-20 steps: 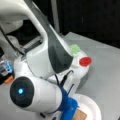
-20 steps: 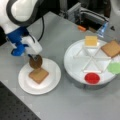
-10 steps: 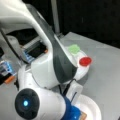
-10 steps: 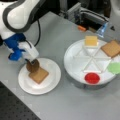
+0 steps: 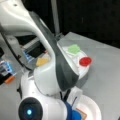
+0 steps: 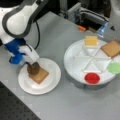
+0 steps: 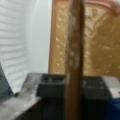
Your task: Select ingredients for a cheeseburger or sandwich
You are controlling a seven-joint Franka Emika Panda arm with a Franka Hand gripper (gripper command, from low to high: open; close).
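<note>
Gripper [image 6: 33, 67] sits low over white paper plate [image 6: 51, 82] at a front view's left, jaws clamped on dark brown patty [image 6: 33, 69], held on edge and touching bread square [image 6: 39, 75] lying on the plate. Wrist view alone shows patty [image 7: 73, 50] edge-on, upright between the fingers [image 7: 53, 85], bread [image 7: 100, 42] right behind. Divided tray [image 6: 75, 72] at right holds cheese square [image 6: 91, 40], second bread square [image 6: 111, 48], green square [image 6: 115, 67], red disc [image 6: 92, 78]. In a front view the arm blocks the plate; green piece [image 5: 74, 48], red disc [image 5: 85, 61], cheese [image 5: 42, 61] show. Grey table [image 6: 75, 105], dark perforated board at bottom left, black backdrop.
</note>
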